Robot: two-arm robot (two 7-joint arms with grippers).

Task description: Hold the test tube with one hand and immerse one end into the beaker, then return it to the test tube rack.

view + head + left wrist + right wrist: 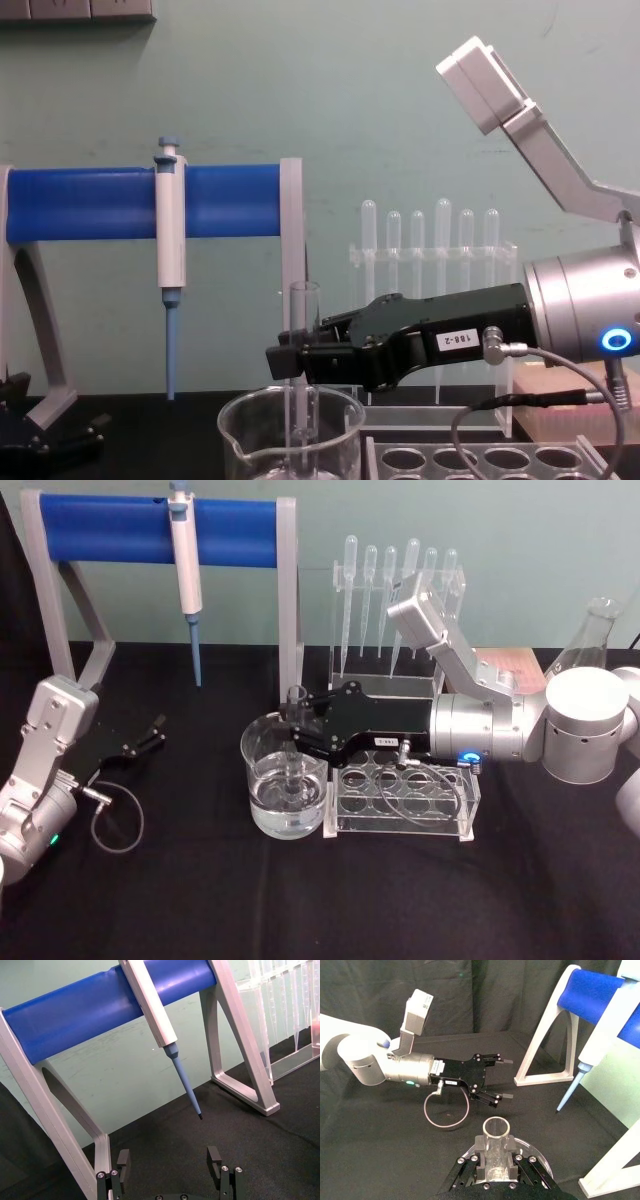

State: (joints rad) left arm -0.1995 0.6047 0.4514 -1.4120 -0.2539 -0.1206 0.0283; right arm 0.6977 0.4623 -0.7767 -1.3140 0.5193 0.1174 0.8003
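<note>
- The right gripper [298,732] has its two black fingers shut tight on the test tube [303,310]. The tube stands straight up between the fingers, so it cannot tip or slip out.
- The fingers pinch the tube a good way below its open rim. The long part below the fingers is free to go down into the water, and the fingers do not get wet.
- The beaker [262,815] sits right under the fingers and has water in it. The round end of the tube is down inside the beaker. It looks like it is in the water, but I cannot tell how deep.
- The test tube rack [470,805] is just beside the beaker, under the arm behind the fingers. It is close, so the trip back is short. I think the dip is the step in hand. The next move would be to lift the tube straight up, so it does not bump the glass rim, then go over a hole.
- The left gripper [158,730] is held low over the table, well apart from the beaker. Its fingers are wide apart with nothing between them. It is parked out of the way.
</note>
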